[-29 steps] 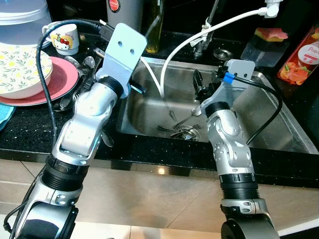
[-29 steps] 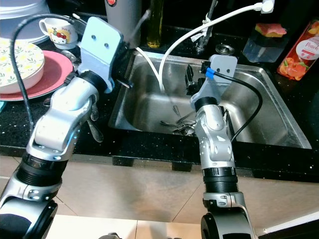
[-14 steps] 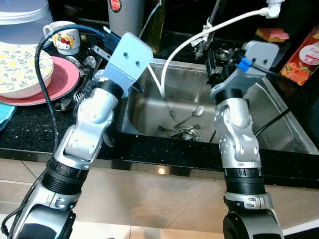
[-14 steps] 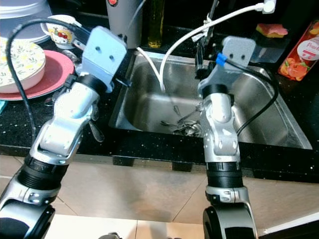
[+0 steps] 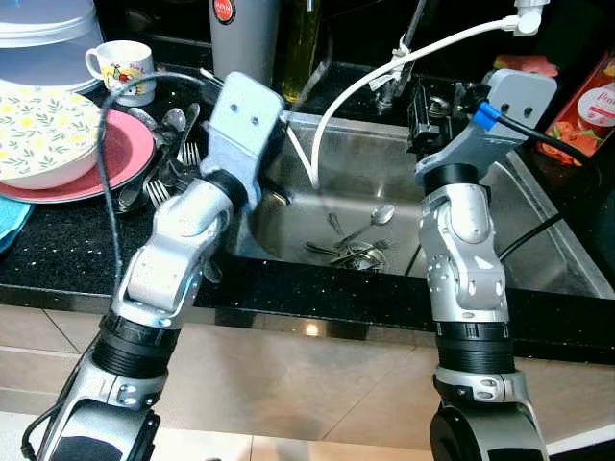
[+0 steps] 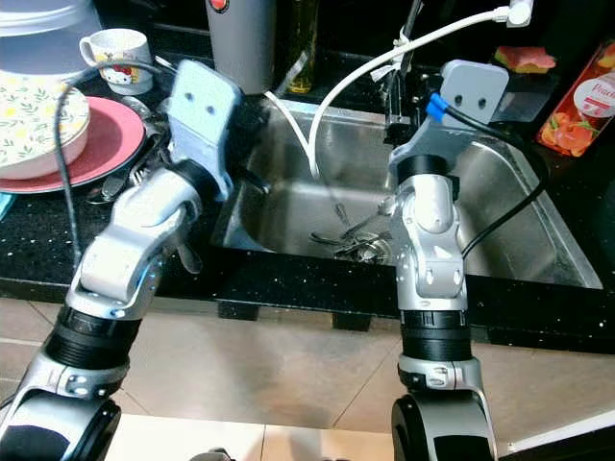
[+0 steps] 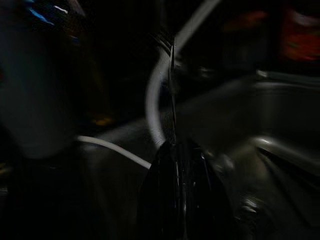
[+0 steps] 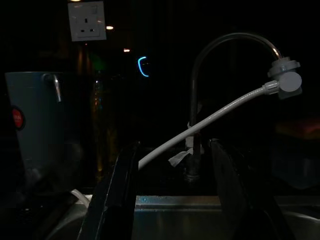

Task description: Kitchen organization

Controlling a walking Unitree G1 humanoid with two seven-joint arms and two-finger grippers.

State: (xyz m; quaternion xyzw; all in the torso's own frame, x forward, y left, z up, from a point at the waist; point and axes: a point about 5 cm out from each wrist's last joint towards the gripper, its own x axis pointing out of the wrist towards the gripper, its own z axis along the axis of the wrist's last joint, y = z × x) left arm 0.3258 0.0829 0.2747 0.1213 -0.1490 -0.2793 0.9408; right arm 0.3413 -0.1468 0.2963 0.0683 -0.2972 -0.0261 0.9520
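Your left gripper (image 7: pixel 172 150) pinches fork (image 7: pixel 171 90), lowering it at edge of sink (image 5: pixel 538 221). Right gripper (image 8: pixel 172 165) fingers spread, empty, facing faucet (image 8: pixel 225 45).

My right tool (image 8: pixel 172 195) stands with its fingers apart above the back of the sink (image 5: pixel 538 226), facing the tap (image 8: pixel 227 45) and the white hose (image 5: pixel 384 72) that arcs down into the basin; the right half of the basin floor lies bare, while cutlery (image 5: pixel 351 245) heaps near the drain; on my left the bench (image 5: pixel 58 240) is crowded by a pink plate (image 5: pixel 130 158), a bowl (image 5: pixel 38 130) and loose spoons (image 5: pixel 173 120).
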